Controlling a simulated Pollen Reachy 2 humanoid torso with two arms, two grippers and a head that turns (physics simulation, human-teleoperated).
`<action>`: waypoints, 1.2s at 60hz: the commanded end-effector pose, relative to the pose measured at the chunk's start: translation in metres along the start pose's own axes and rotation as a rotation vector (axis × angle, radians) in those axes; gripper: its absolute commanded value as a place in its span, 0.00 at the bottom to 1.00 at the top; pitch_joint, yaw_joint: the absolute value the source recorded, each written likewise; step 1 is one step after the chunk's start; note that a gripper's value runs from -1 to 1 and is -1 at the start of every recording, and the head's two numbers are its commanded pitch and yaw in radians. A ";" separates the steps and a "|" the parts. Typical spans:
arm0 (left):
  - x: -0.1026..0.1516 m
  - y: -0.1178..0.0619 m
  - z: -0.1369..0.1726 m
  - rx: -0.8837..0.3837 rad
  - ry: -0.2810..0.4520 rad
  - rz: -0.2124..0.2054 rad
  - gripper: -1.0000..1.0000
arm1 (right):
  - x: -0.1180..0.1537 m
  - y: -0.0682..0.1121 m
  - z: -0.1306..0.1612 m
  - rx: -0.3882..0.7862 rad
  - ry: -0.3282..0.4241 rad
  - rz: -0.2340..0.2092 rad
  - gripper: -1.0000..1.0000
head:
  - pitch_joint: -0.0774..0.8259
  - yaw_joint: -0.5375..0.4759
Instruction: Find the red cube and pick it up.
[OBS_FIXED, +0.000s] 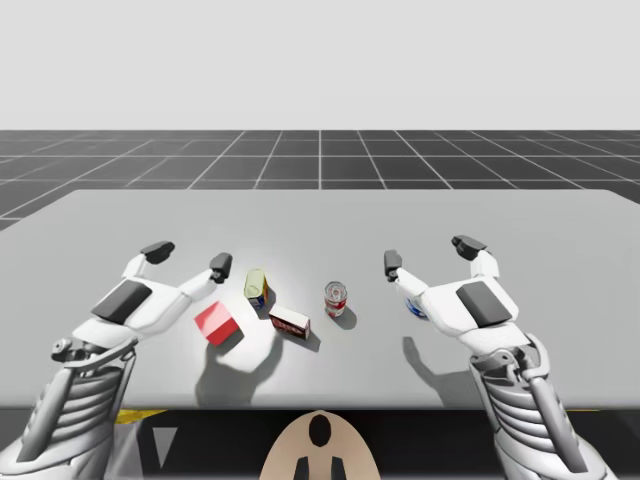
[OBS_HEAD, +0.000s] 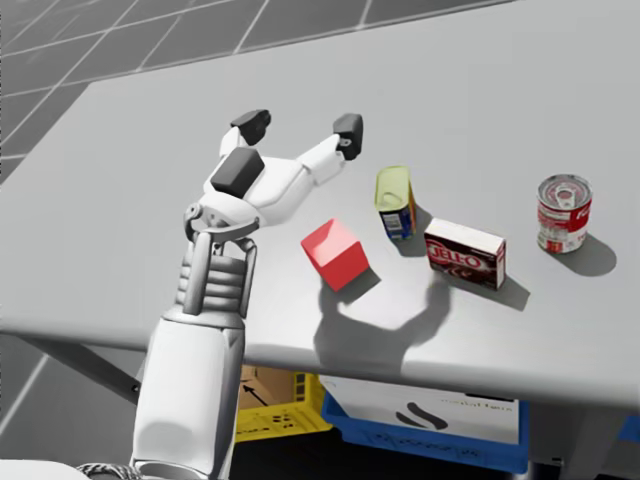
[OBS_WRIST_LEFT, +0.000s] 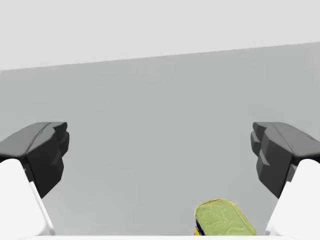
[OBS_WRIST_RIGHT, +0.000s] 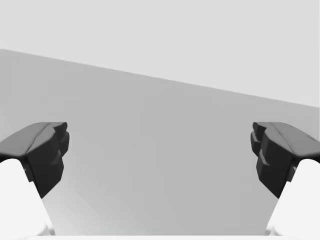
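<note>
**High view:** red cube (OBS_FIXED: 216, 322) sits on the table (OBS_FIXED: 520, 215), just near-left of the yellow can (OBS_FIXED: 257, 288), with a small gap between them. Left gripper (OBS_FIXED: 189, 260) is left of the can, fingers spread wide, gripping nothing. Its inner fingertip is near the can. The cube lies back of those fingertips, by the palm's right edge, not between the fingers. Dark red box (OBS_FIXED: 289, 322) is just near-right of the can; red-and-white can (OBS_FIXED: 336, 298) is further right of it. Right gripper (OBS_FIXED: 430, 255) is well right of the can, fingers also apart, holding nothing. A blue object (OBS_FIXED: 413, 307) pokes out under that hand; can't tell what it is.

**Head view:** left gripper (OBS_HEAD: 300, 128) is beyond-left of the yellow can (OBS_HEAD: 395, 200), fingers apart. Cube (OBS_HEAD: 335, 254) is near-left of the can, closer to me than the fingertips, beside the palm and clear of it. It rests flat on one face, yawed so a vertical edge faces me, sides diagonal to the table's front edge. Sides are equal, so no long axis. Box (OBS_HEAD: 464, 253) is near-right of the can.

**Left wrist view:** left gripper (OBS_WRIST_LEFT: 160, 150) has its fingers wide apart. The yellow can's (OBS_WRIST_LEFT: 222, 219) top is close in between them, nearer one finger.

**Right wrist view:** right gripper (OBS_WRIST_RIGHT: 160, 150) has its fingers wide apart, with table surface ahead.
</note>
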 end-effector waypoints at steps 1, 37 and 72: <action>-0.003 0.012 0.029 -0.105 0.118 -0.023 0.00 | -0.001 0.001 0.000 0.004 0.006 0.000 0.00 | 0.91 0.94; -0.090 0.048 0.084 -0.432 0.275 -0.024 0.00 | -0.002 0.001 -0.001 -0.013 0.009 0.002 0.00 | 0.90 0.95; -0.117 0.047 0.024 -0.375 0.358 -0.055 0.00 | -0.003 0.003 -0.003 -0.012 0.009 -0.002 0.00 | 0.89 0.94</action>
